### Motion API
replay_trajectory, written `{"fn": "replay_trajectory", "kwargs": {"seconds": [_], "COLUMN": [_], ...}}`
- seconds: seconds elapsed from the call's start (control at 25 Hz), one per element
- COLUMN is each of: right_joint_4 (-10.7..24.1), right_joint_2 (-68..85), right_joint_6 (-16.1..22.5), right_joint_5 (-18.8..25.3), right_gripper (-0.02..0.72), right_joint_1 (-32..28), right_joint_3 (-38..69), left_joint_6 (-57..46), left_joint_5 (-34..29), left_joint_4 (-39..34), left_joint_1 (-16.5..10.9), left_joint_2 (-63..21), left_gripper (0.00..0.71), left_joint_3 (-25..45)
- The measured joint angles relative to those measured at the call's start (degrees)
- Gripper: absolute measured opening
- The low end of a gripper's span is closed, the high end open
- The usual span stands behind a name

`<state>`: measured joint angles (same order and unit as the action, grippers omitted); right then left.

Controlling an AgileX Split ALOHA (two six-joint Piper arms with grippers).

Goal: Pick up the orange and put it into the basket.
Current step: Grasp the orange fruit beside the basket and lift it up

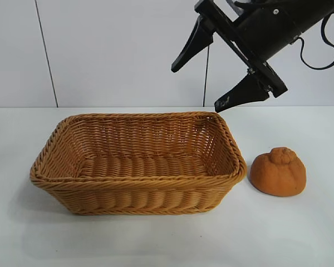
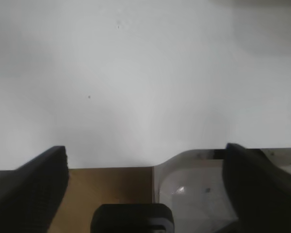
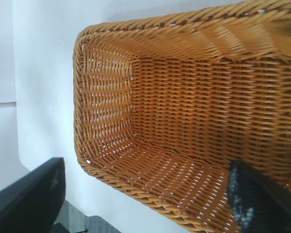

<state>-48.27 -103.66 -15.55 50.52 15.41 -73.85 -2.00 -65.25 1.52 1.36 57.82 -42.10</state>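
The orange [image 1: 278, 172], a dull-orange lumpy dome with a knob on top, sits on the white table just right of the basket [image 1: 61, 183]. The basket is a large tan-orange wicker rectangle at the table's middle, and nothing shows inside it. My right gripper [image 1: 196, 87] hangs open and empty in the air above the basket's far right corner, well above and left of the orange. In the right wrist view the basket [image 3: 102, 58] fills the frame between the open fingers [image 3: 34, 199]. My left gripper [image 2: 145, 189] is open and empty; it does not show in the exterior view.
The white table [image 1: 300, 233] spreads around the basket, with a white wall behind. In the left wrist view there is bare white table, a brown surface [image 2: 111, 187] and a pale curved part [image 2: 194, 184] below it.
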Motion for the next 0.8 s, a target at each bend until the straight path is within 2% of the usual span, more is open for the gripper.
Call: {"fn": "replay_trajectory", "kwargs": {"seconds": [0.28,0.52,0.68,0.8], "right_joint_4": [0.0,0.6,5.1,11.8], "right_joint_2": [0.0,0.0,0.0,0.0], "right_joint_6": [0.0,0.0,1.1,4.4], "right_joint_5": [0.1,0.7,3.4,6.0], "right_gripper": [0.620,0.620,0.620,0.620], "right_joint_1": [0.0,0.0,0.0,0.0], "right_joint_3": [0.0,-0.1,-1.7,-4.1], "left_joint_6": [-0.4,-0.4,-0.5,-0.5], "left_joint_5": [2.9,4.3,4.2,4.2], "left_joint_4": [0.0,0.2,0.3,0.3], "left_joint_1": [0.0,0.0,0.0,0.0], "left_joint_2": [-22.7,-39.1,-47.6,-53.2], "left_gripper": [0.617,0.616,0.616,0.615], "left_joint_3": [11.5,12.9,13.1,13.1]}}
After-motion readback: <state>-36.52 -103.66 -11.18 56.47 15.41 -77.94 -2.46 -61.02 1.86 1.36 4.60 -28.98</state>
